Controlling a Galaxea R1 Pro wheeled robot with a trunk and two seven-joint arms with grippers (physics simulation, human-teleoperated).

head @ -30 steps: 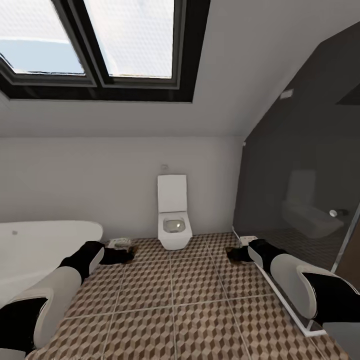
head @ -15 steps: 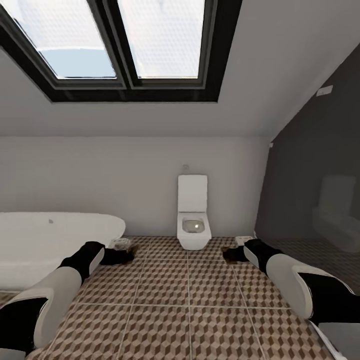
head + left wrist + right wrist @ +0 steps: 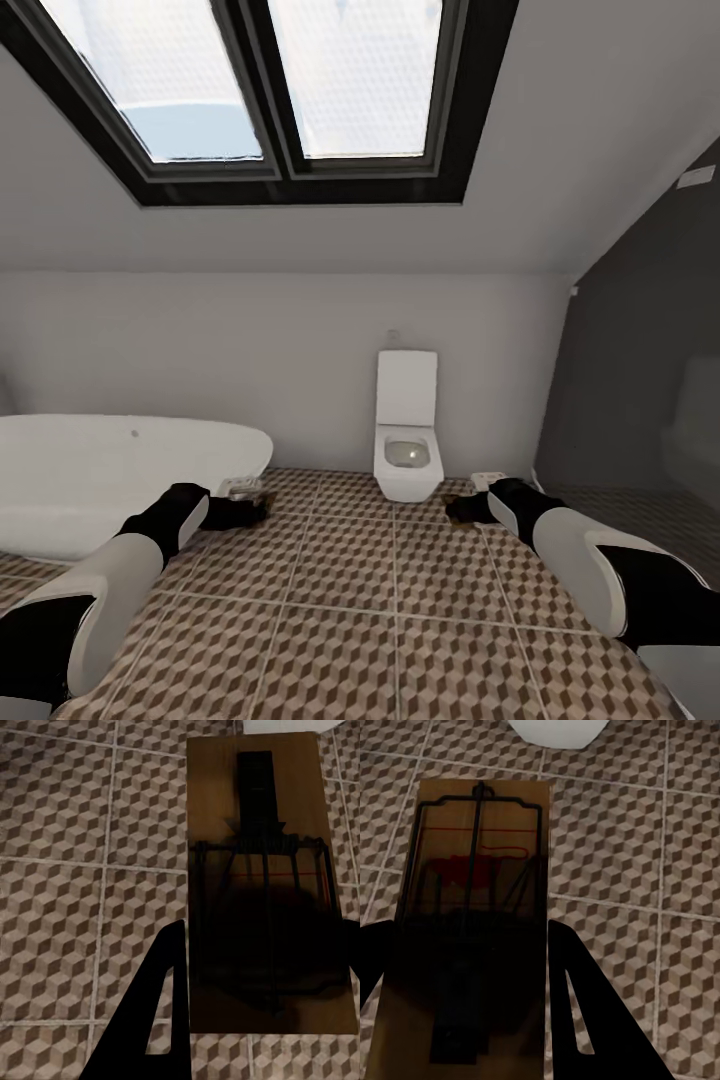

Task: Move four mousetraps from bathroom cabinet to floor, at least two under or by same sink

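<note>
Each of my hands holds a mousetrap over the cube-patterned bathroom floor (image 3: 400, 600). The left gripper (image 3: 240, 508) is shut on a brown wooden mousetrap (image 3: 240, 487). Up close, that board (image 3: 266, 885) with its dark wire sits between the black fingers (image 3: 154, 1012). The right gripper (image 3: 465, 508) is shut on a second mousetrap (image 3: 488, 480). Its board (image 3: 472, 907) with a red spot lies between the right fingers (image 3: 577, 997). The cabinet and the sink are out of view.
A long white bathtub (image 3: 120, 470) stands at the left against the back wall. A white toilet (image 3: 408, 440) stands ahead, slightly right. A dark wall (image 3: 640, 400) closes the right side. Skylight windows (image 3: 280, 80) sit in the sloped ceiling.
The camera has turned left, so the toilet and the dark wall have slid right in the picture and more of the bathtub shows. Both arms keep their pose and their mousetraps.
</note>
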